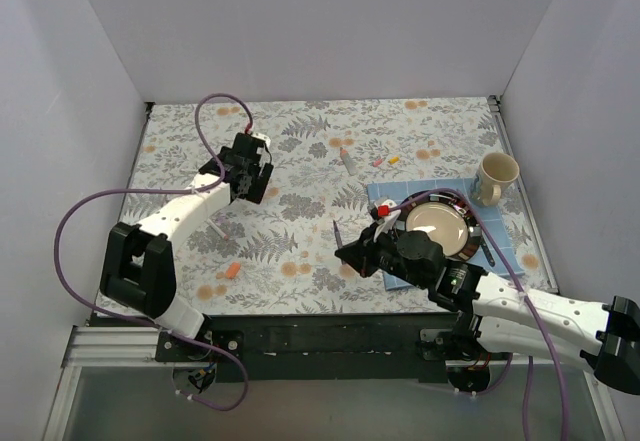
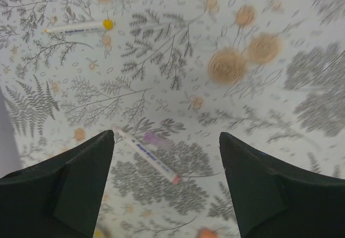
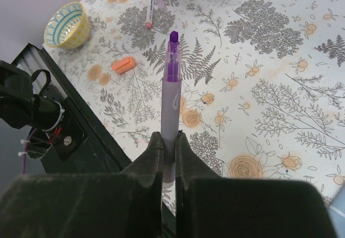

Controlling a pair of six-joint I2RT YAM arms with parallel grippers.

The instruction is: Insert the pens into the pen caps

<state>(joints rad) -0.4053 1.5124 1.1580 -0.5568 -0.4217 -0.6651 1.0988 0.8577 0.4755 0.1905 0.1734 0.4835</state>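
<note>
Now right gripper [image 3: 168,141] clenches light, stiff purple plastic pen [image 3: 171,92]; left gripper [image 2: 166,135] gapes over white pink-tipped pen [image 2: 148,156], take mid-barrel.

The flower-printed table [image 1: 300,131] carries a whitish pen [image 1: 218,229] at centre left with a purple cap [image 2: 152,138] just beside it. An orange cap [image 1: 232,271] lies at lower left. A second whitish pen [image 1: 347,159] lies at upper centre, with two tiny caps [image 1: 378,162] to its right. A blue mat [image 1: 380,193] lies at right, with a mug [image 1: 495,178] at its upper right corner.
</note>
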